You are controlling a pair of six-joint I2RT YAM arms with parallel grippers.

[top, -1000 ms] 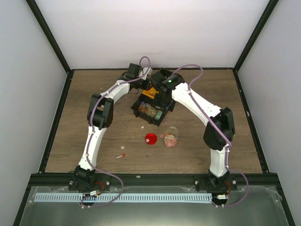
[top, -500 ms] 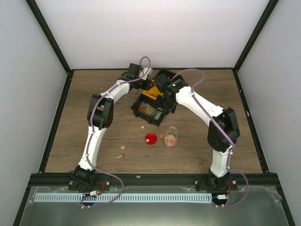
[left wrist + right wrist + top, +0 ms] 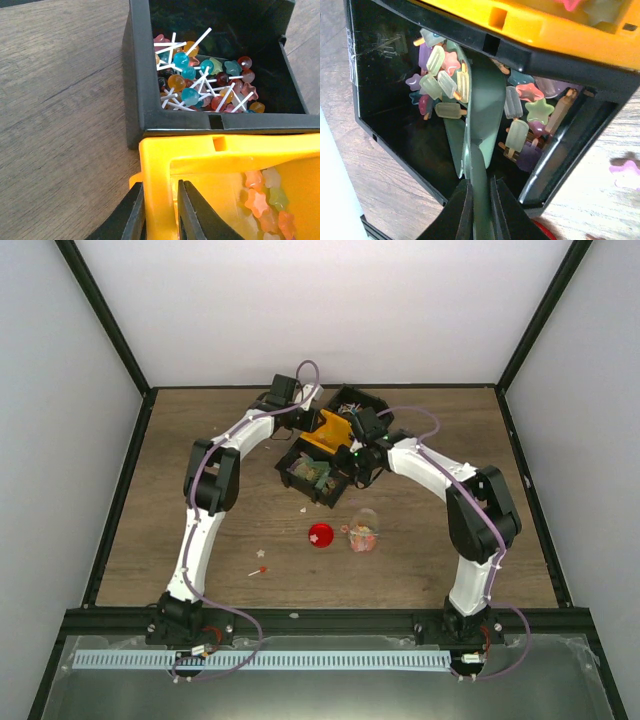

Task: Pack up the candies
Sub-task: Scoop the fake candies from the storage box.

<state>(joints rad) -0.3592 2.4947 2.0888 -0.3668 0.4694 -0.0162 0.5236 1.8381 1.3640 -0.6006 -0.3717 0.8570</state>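
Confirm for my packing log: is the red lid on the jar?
No, the red lid lies flat on the table beside the clear jar, not on top of it.

yellow bin (image 3: 200,155): runs off frame right of my left end effector (image 3: 160,192)
scoop (image 3: 482,110): far end covered by candies (image 3: 439,61) beyond my right end effector (image 3: 480,190)

Left arm (image 3: 212,480), right arm (image 3: 470,510) stretched forward, elbows bowed outward; left claw (image 3: 161,202) clamped, right claw (image 3: 480,200) clamped.

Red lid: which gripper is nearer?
Right. The right gripper holds the green scoop in the black box just behind the red lid; the left gripper clamps the yellow tray farther back.
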